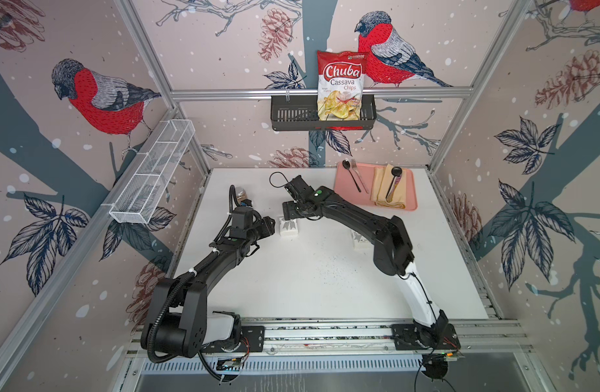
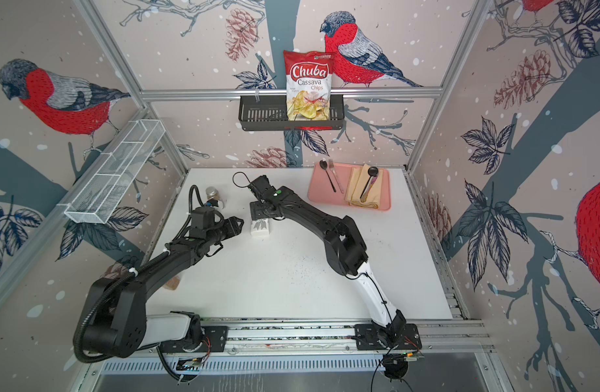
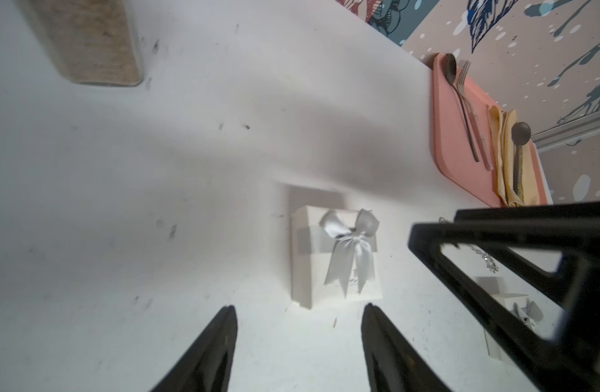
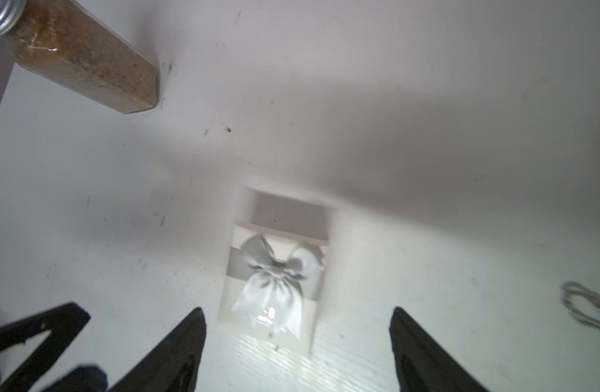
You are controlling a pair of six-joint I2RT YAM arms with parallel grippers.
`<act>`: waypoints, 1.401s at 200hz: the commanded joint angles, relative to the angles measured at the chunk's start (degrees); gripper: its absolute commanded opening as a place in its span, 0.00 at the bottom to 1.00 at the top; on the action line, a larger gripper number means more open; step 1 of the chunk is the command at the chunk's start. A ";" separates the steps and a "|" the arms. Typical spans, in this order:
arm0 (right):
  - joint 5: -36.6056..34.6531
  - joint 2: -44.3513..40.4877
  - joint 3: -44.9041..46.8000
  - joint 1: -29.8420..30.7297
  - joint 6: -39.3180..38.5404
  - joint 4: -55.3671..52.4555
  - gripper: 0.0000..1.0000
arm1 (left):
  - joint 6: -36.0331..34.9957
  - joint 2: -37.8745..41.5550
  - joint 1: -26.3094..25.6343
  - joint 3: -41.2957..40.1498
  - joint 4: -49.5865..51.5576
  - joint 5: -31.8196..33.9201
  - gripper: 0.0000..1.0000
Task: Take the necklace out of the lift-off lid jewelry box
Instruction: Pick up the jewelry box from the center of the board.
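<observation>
A white tabletop, speckled with dark crumbs, is enclosed by walls papered with bullfinches and pine cones.

The necklace is seen in the right wrist view as loops of fine silvery chain lying on the tabletop, outside the jewelry box and near the right gripper. It cannot be made out in the top views. It is judged to be very light, limp and slippery. It would likely drape, slide and snag rather than keep a shape, so it is best pinched where the links are bunched, with narrowed fingertips pressed down to the surface.

The box is of white card with a satin bow. It is judged light enough to skid if nudged, and its lid is better taken by the side walls than by the soft bow. Whether the lid sits squarely cannot be told.

Both grippers are spread wide and empty. The left gripper is pointed at the box from just beside it.

A second bowed box is partly hidden by the right arm. A spice jar stands near the left arm, and a pink tray with cutlery and a napkin is set at the far corner. A bag of cassava chips stands in a black basket on the back wall, and a white wire basket hangs on the side wall.
</observation>
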State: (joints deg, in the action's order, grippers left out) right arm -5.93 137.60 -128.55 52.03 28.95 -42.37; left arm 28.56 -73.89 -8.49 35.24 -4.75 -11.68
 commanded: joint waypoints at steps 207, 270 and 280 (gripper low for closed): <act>-7.46 5.08 -1.10 3.95 3.80 -0.51 0.70 | -0.10 5.80 1.20 -8.41 -5.42 -6.45 0.59; -5.90 -10.28 19.74 5.01 1.16 7.41 0.66 | -2.08 9.73 1.11 -8.83 -6.23 -6.65 0.52; -6.23 -12.85 23.65 5.12 0.95 8.71 0.66 | -2.27 10.70 1.11 -9.04 -6.32 -6.60 0.51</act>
State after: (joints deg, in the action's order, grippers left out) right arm -11.44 130.15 -111.04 56.97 31.35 -37.95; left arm 28.08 -64.86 -7.33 26.55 -8.71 -18.17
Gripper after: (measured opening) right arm 0.699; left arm 0.522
